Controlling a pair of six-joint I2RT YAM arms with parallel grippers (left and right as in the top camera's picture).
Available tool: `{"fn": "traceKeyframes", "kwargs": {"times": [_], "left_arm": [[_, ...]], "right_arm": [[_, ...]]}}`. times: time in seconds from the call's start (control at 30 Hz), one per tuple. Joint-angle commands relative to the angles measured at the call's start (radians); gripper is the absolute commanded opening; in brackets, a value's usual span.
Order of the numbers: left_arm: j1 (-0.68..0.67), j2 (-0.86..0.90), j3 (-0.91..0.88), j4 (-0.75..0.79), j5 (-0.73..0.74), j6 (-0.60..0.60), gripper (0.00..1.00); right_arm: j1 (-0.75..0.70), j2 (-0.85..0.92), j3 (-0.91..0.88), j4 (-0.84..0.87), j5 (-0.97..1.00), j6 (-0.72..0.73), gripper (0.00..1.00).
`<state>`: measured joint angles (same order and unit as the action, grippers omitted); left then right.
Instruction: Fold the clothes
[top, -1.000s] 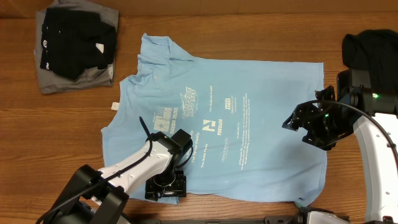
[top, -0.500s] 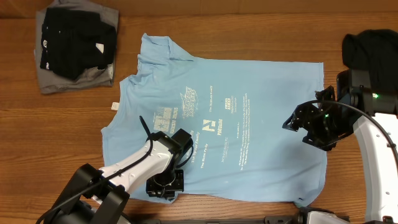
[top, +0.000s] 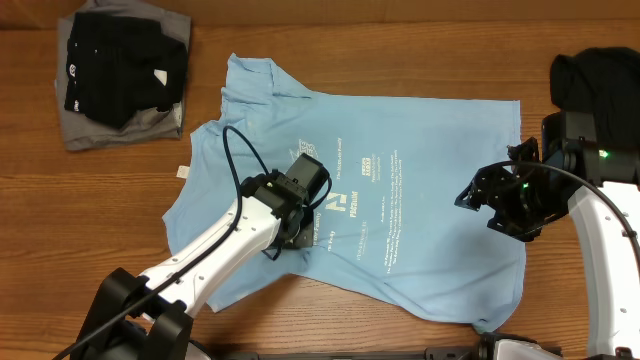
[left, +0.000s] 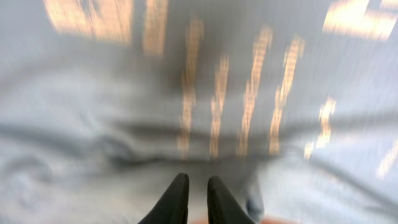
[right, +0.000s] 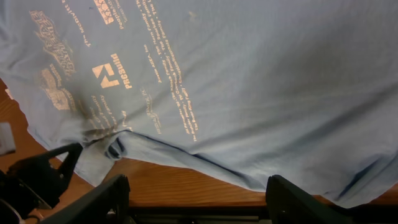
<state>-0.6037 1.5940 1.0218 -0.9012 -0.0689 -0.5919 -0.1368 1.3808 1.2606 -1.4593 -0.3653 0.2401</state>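
"Blue cloth is nipped in the left gripper (left: 198, 183), by the look of it; its fingers are pressed almost together on the lower hem of the light-blue T-shirt (top: 420, 200), though the wrist view is too smeared to be sure."

"And the shirt itself?"

"Spread on the table (top: 420, 50), print up; the hem slants in toward the middle under that arm; the right gripper (right: 196, 183) is spread wide, holding nothing, poised over the shirt's right side."

"So what worries you?"

"It's a thin pinch; if it has only the edge, the hem may slip out mid-fold and drop in a crumple; pulling one-handed could also drag the whole shirt askew instead of creasing it."

"The other clothes?"

"Black and grey garments (top: 120, 70) are stacked well apart at the far left; a black garment (top: 595, 75) lies far right; no danger there."
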Motion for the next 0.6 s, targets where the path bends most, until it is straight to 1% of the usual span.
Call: {"fn": "traceKeyframes", "kwargs": {"times": [0.0,0.07,0.13,0.17,0.2,0.33,0.4,0.43,0.47,0.5,0.53,0.57], "left_arm": [[0.017,0.023,0.017,0.074,-0.155,0.073,0.14],[0.026,0.038,0.017,0.129,-0.235,0.074,0.15],[0.036,0.053,0.019,0.163,-0.280,0.092,0.16],[0.051,0.052,0.033,0.134,-0.273,0.098,0.24],[0.056,0.046,0.050,0.096,-0.254,0.094,0.26],[0.060,0.018,0.171,-0.132,-0.183,0.019,0.29],[0.059,-0.006,0.230,-0.241,-0.132,0.008,0.32],[0.059,-0.020,0.255,-0.292,-0.093,0.008,0.38],[0.057,-0.034,0.267,-0.327,-0.055,0.011,0.55],[0.054,-0.047,0.268,-0.350,-0.019,0.020,0.70],[0.048,-0.057,0.265,-0.374,0.014,0.036,0.79],[0.037,-0.063,0.259,-0.410,0.037,0.051,0.84]], "right_arm": [[0.005,-0.022,0.012,0.003,0.005,0.003,0.74],[0.005,-0.022,0.012,0.003,0.005,0.003,0.74],[0.005,-0.022,0.012,0.003,0.005,0.003,0.74],[0.005,-0.022,0.012,0.003,0.005,0.003,0.74],[0.005,-0.022,0.012,0.002,0.005,0.002,0.74],[0.005,-0.022,0.011,0.018,0.009,0.003,0.75],[0.005,-0.021,0.010,0.034,0.008,0.003,0.76],[0.005,-0.021,0.010,0.039,0.008,0.003,0.78],[0.005,-0.021,0.010,0.043,0.008,0.003,0.79],[0.005,-0.021,0.010,0.045,0.008,0.003,0.79],[0.005,-0.021,0.010,0.048,0.008,0.003,0.79],[0.005,-0.021,0.010,0.050,0.009,0.003,0.80]]}}
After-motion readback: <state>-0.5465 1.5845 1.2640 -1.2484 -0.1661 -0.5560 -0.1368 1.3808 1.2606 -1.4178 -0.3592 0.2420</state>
